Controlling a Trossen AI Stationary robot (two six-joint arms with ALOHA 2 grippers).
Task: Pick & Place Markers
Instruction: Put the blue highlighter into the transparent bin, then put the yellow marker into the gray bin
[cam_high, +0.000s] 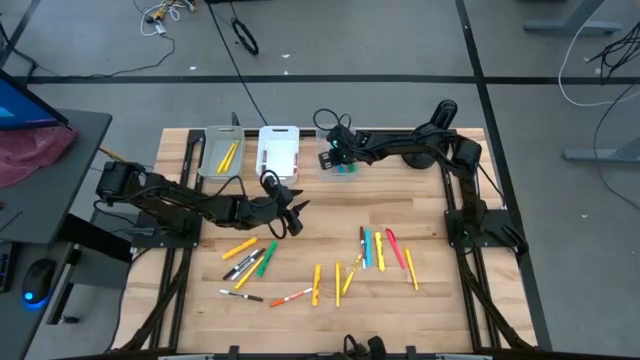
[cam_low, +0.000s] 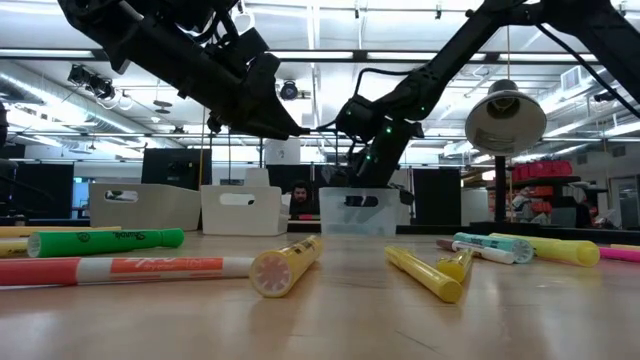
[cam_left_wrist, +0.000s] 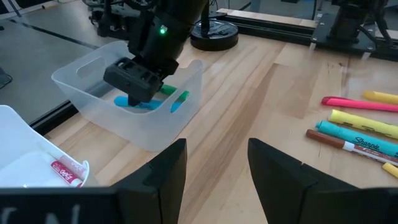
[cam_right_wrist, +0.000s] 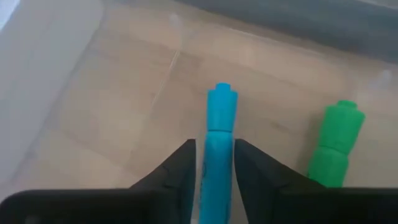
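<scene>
The right gripper is lowered into the clear bin at the upper middle of the high view, where blue and green markers are being sorted. In the right wrist view a blue marker lies between its two fingers, long axis running straight away from the camera with the stepped end pointing forward. The jaws stand a little apart and look to be just letting go; whether they still pinch the marker I cannot tell. A green marker lies beside it on the bin floor, roughly parallel, which suggests this bin takes the cool colours.

The left gripper hovers over the table left of centre in the high view, jaws apart and empty, probably poised for the next pick. Below it lies a loose cluster of markers, and to the lower right a row of markers lies mostly upright in the frame. The grey bin at upper left holds two yellow markers; the white bin next to it holds a red-and-white one.
</scene>
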